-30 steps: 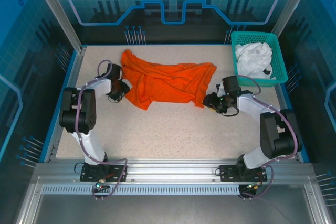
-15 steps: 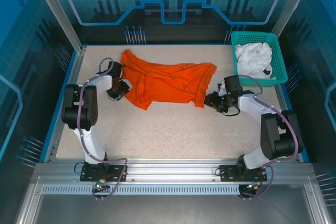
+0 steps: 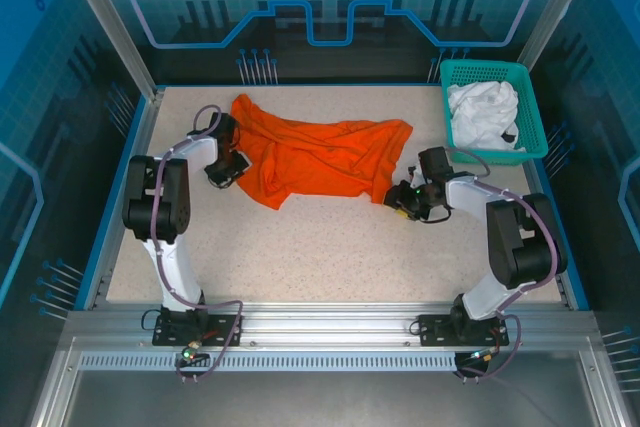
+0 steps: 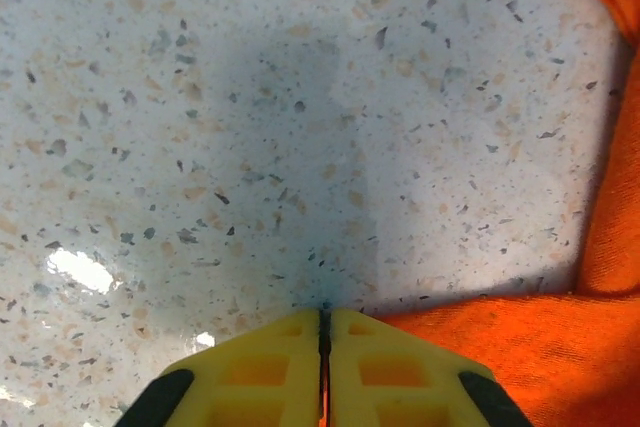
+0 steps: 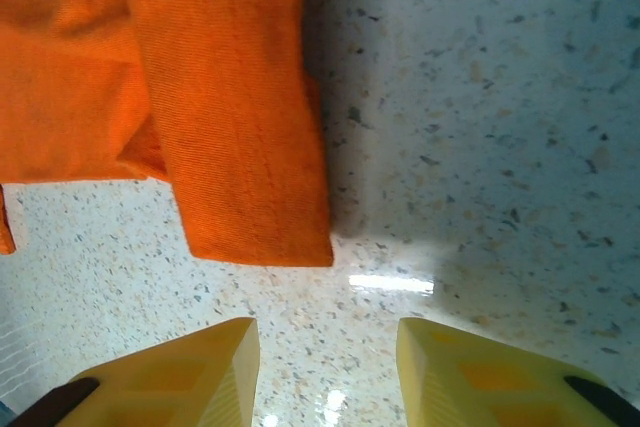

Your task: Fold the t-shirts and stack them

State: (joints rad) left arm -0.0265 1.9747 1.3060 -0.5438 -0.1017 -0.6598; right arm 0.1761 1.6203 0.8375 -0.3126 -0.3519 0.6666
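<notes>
Speckled counter (image 3: 330,247): orange shirt (image 3: 310,157) lies crumpled across its far middle. Teal basket (image 3: 535,137), far right corner, holds bundled white shirt (image 3: 482,112). Left tool (image 4: 324,319) closing at orange shirt's edge. Right tool (image 5: 325,342) released, just short of its hem corner.

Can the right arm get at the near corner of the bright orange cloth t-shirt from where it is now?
Probably yes. The right gripper has open fingers, and the corner of the bright orange cloth t-shirt lies just ahead of them, with only bare speckled table between.
</notes>
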